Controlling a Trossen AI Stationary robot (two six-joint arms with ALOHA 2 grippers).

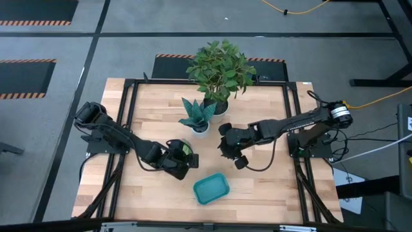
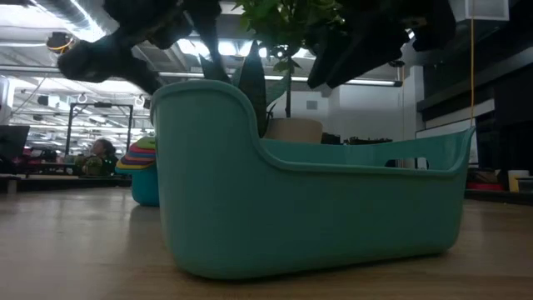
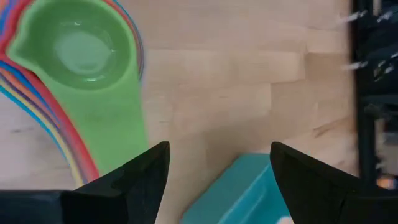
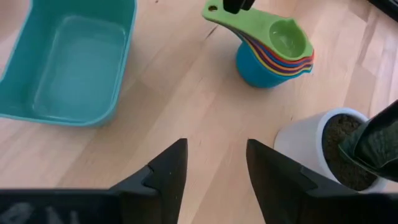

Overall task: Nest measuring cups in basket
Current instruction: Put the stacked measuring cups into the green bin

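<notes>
Left gripper [image 3: 214,171] open, empty.

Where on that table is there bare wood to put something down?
Free: the strip between the teal basket and the right table edge, and the corner left of the leafy plant. Crowded: the middle, where the small plant's white pot, the stacked measuring cups, the left gripper and right gripper cluster.
</notes>
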